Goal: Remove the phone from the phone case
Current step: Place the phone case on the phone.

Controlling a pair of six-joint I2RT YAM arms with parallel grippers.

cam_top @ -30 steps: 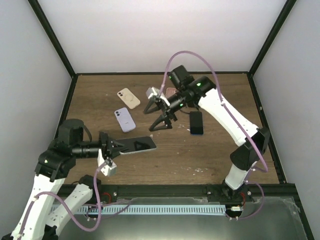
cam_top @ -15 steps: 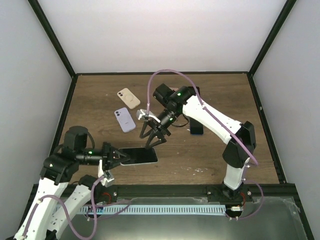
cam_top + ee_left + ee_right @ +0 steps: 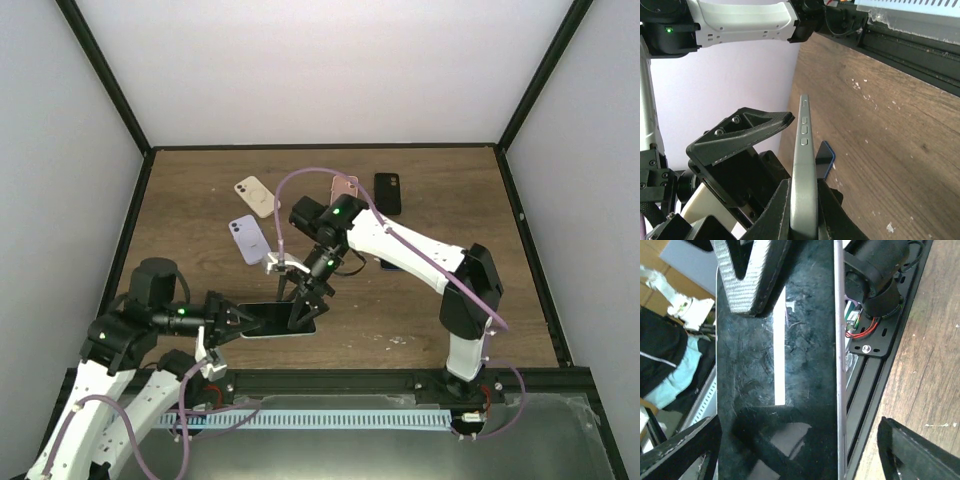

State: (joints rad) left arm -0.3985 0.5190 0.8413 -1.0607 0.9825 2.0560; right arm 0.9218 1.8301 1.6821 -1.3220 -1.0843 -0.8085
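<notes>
The phone (image 3: 268, 319) is held well above the table near the front, dark screen up, in a pale grey case. My left gripper (image 3: 232, 318) is shut on its left end; the left wrist view shows the case edge with buttons (image 3: 804, 150) squeezed between both fingers (image 3: 776, 210). My right gripper (image 3: 303, 306) stands open over the phone's right end. In the right wrist view the glossy screen (image 3: 780, 365) fills the middle of the frame, the case rim (image 3: 840, 340) runs down its right side, and the right fingers (image 3: 920, 455) stand apart on either side, wider than the phone.
Other phones lie on the wooden table: a beige one (image 3: 256, 196), a lavender one (image 3: 248, 240), a pink one (image 3: 345, 186), a black one (image 3: 387, 192) and a dark blue-edged one (image 3: 824, 159) behind the right arm. A black rail (image 3: 330, 382) runs along the near edge.
The right arm swung from the table's middle down and forward to the held phone, its jaws staying open. The left gripper with the phone shifted slightly nearer the front edge.
</notes>
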